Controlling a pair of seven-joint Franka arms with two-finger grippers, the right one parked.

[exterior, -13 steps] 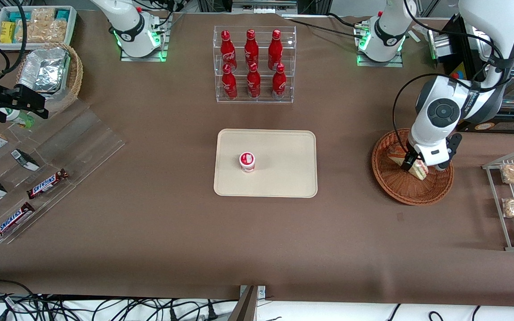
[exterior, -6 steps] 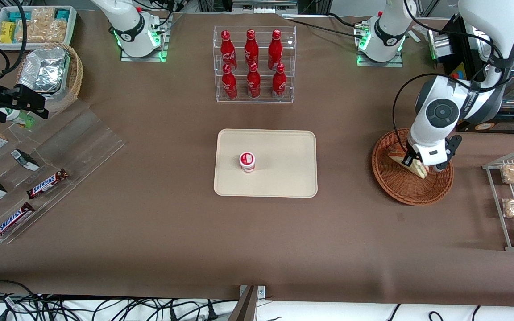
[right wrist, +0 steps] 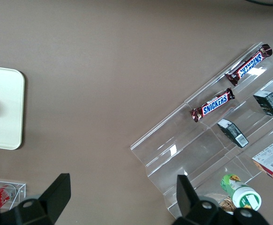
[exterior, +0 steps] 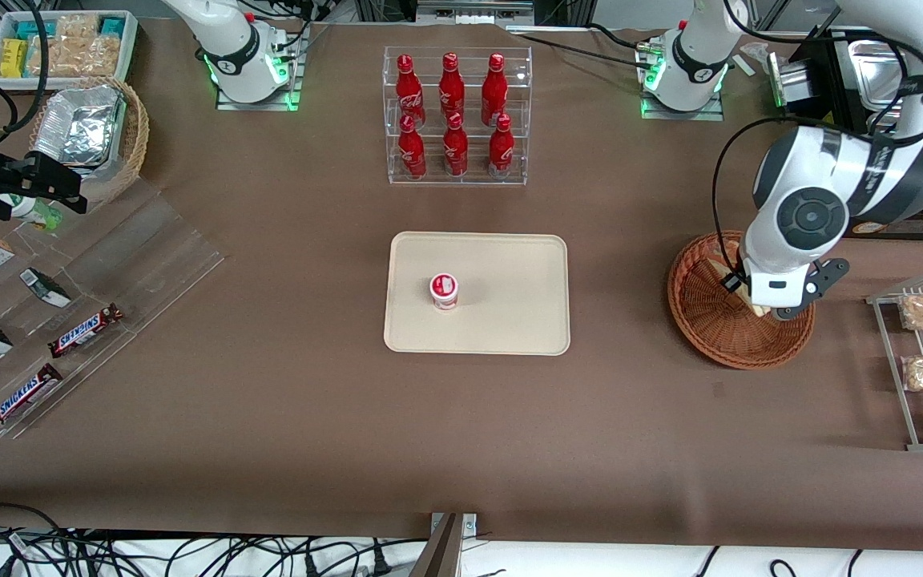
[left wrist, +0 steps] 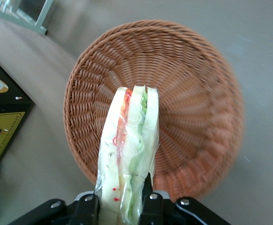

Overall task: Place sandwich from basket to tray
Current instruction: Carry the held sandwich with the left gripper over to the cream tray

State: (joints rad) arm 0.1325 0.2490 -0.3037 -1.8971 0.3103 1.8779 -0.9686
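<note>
Gripper [left wrist: 120,208] clamps clear-wrapped wedge sandwich [left wrist: 129,150] above round reddish-brown wicker basket [left wrist: 197,117]; you see this at wrist. Front view, frame's right: arm hides sandwich; cream rectangular tray [exterior: 509,264] sits centre.

The gripper [left wrist: 120,206] holds the sandwich [left wrist: 129,150] above the basket [exterior: 738,312], which lies toward the working arm's end from the tray [exterior: 477,292].
</note>
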